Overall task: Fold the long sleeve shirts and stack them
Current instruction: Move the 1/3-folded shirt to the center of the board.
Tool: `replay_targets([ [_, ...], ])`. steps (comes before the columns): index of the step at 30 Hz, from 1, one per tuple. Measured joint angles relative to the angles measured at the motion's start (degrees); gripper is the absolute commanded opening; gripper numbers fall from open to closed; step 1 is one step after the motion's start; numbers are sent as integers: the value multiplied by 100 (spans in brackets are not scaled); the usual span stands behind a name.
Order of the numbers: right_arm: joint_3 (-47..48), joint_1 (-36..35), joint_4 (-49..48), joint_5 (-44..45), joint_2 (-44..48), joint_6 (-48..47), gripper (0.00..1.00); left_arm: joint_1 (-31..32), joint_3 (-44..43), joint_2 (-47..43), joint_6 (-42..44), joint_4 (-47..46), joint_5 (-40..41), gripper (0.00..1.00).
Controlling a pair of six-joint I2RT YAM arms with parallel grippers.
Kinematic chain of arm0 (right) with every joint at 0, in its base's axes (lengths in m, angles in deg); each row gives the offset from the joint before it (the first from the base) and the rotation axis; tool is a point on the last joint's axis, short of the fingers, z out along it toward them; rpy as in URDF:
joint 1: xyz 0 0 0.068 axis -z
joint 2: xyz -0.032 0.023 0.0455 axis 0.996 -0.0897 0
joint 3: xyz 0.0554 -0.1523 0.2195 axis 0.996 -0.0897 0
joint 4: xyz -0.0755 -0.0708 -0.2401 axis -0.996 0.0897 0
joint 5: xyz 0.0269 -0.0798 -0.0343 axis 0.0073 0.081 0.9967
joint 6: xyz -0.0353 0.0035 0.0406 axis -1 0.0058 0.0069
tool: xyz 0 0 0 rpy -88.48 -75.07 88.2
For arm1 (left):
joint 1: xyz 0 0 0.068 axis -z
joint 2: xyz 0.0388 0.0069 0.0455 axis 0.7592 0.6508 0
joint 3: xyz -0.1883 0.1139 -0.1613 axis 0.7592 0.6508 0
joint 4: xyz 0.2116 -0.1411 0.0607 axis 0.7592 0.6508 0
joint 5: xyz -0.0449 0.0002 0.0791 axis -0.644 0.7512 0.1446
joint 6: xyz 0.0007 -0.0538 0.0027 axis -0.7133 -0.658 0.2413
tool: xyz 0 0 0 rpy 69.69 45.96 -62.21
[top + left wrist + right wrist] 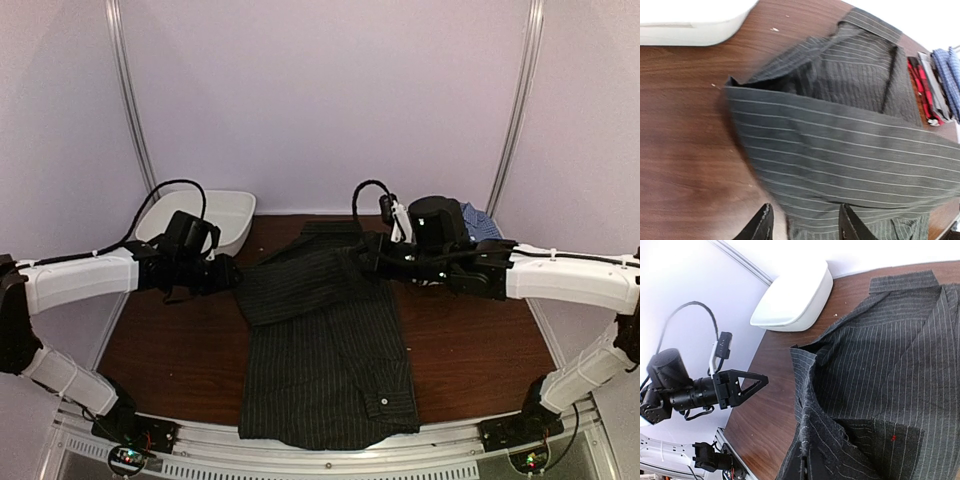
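From my station I see the black pinstriped shirt (320, 350) spread down the middle of the brown table (180, 350). Its hem reaches the near edge between the two arm bases and its collar points toward the back wall. The upper part is folded over itself, with a band of cloth lying across the chest from left to right. The left gripper (232, 272) hangs just beside the shirt's left edge. Its fingers (762, 225) are parted and hold nothing, and in its own wrist view the striped cloth lies below the gap between them. The right gripper (372, 262) sits at the right side of the folded part, near the collar. Its fingers are closed, and in its wrist view the cloth bunches up toward them, so I take it they are pinching a fold of the shirt, though the contact itself sits at the very edge of that picture. A white tub (200, 215) stands at the far left corner of the table, apart from the shirt. At the far right, behind the right arm, lies a small pile of other shirts: a blue checked one (947, 70), a grey one (935, 92) and a red-and-black one (920, 85), lying one on top of another.
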Motion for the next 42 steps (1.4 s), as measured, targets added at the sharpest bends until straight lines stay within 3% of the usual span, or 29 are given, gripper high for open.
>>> replay_targets([
  [4,380,-7,492,81,258,-345,0,-315,-564,520,365,153,-146,42],
  [8,518,-63,708,63,313,-476,0,-387,-1805,1469,852,407,-291,40],
  [16,-181,-737,260,-330,-109,-166,0,-387,-3773,3204,1491,527,-949,31],
  [20,-181,-1290,-9,-501,-590,-57,0,-387,-4157,3869,1631,616,-1215,29],
  [25,-179,-1429,-199,-597,-748,42,0,-387,-4205,4269,1729,822,-1333,27],
  [33,-85,-1419,-284,-588,-894,46,0,-387,-4948,4992,1862,1237,-868,26],
  [42,-76,-1419,-256,-581,-920,57,0,-525,-7171,6518,1974,2048,234,26],
])
